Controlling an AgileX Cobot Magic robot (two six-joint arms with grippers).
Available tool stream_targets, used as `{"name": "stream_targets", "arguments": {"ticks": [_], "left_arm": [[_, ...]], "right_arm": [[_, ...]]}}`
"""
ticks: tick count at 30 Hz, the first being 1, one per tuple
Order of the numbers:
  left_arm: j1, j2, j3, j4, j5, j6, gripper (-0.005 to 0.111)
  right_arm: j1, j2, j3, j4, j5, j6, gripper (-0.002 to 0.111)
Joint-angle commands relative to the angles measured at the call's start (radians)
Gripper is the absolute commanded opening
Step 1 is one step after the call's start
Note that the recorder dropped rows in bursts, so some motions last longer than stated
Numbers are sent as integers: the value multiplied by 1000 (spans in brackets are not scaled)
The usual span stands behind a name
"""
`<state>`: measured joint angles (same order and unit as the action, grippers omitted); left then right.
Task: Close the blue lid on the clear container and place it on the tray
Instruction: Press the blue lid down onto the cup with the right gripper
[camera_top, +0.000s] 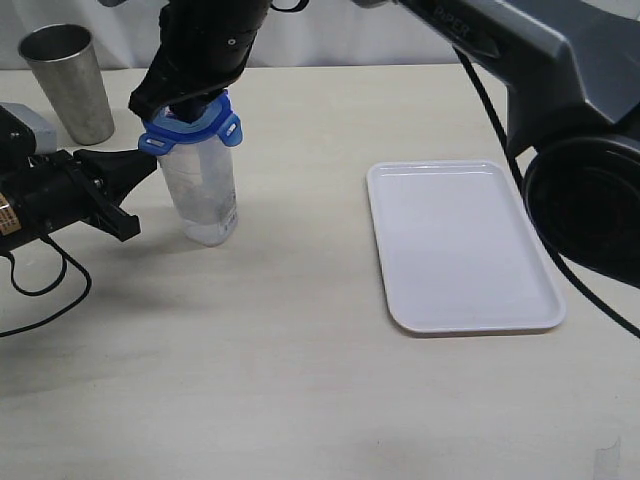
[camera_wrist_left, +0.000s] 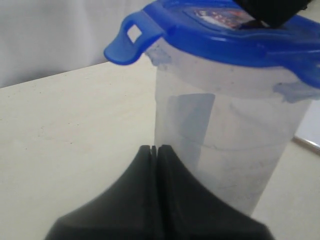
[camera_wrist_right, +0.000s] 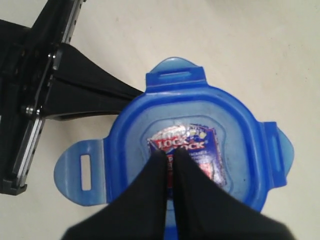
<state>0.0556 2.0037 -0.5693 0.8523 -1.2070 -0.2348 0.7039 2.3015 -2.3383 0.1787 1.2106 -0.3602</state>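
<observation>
Pressure, not grip, appears to be the purpose of the right pincer: its jaws are shut tight with nothing between them, and the joined tips are set on the red-and-white sticker at the middle of the blue lid. A central push of this kind is judged to seat the lid evenly on the rim beneath.

The lid is laid flat on top of the clear container, but its locking flaps are seen sticking outward, so the closing is judged not yet finished.

The left pincer is likewise closed on nothing. Its tips are brought against the container's side wall just under the lid, though actual contact cannot be confirmed. A brace is probably intended, so that the tall, narrow container is not tipped or slid by the downward push.

The container is stood upright on the surface, well apart from the white tray, which lies off to the right. A grey metal cup is left behind the left arm, clear of the work.
</observation>
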Motion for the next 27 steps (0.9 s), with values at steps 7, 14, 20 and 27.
{"name": "stream_targets", "arguments": {"ticks": [7, 14, 20, 27], "left_arm": [[-5, 3, -5, -18, -14, -6, 0], [-5, 3, -5, -18, -14, -6, 0], [-5, 3, -5, -21, -14, -6, 0], [-5, 3, -5, -21, -14, -6, 0]], "right_arm": [[-2, -11, 1, -11, -69, -52, 11], [-2, -45, 1, -14, -115, -52, 27], [-4, -49, 1, -60, -108, -8, 27], [-16, -49, 1, -189, -19, 66, 24]]}}
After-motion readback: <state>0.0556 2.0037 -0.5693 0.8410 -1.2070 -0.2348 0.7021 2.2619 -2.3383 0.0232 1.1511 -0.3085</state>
